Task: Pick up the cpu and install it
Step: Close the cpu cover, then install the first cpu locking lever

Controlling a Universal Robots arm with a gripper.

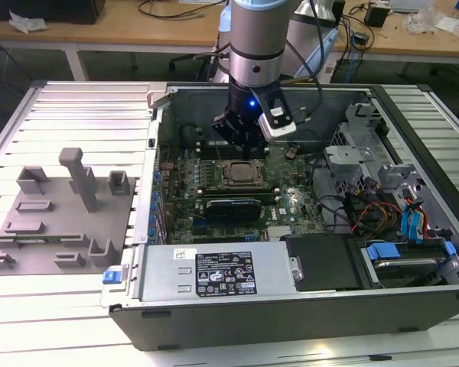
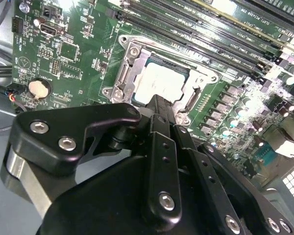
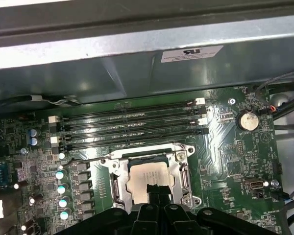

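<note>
Open computer case [image 1: 413,306] lying flat on a ribbed metal counter [image 1: 76,115], seen in the exterior view. The tool [image 1: 245,147] hung inside the case, close to its far wall [image 3: 137,63], with open board around the socket frame [image 3: 184,169]. In both wrist views the fingers [image 2: 159,127] were drawn together, gripping nothing, their tips just above the cpu [image 3: 149,175]. The cpu lay flat in the socket frame on the green motherboard [image 3: 230,156], beside the memory slots [image 3: 132,128]. A long grey metal box [image 1: 214,271] bounded the near side; a grey fixture block [image 1: 61,222] stood well apart on the exterior view's left.
</note>
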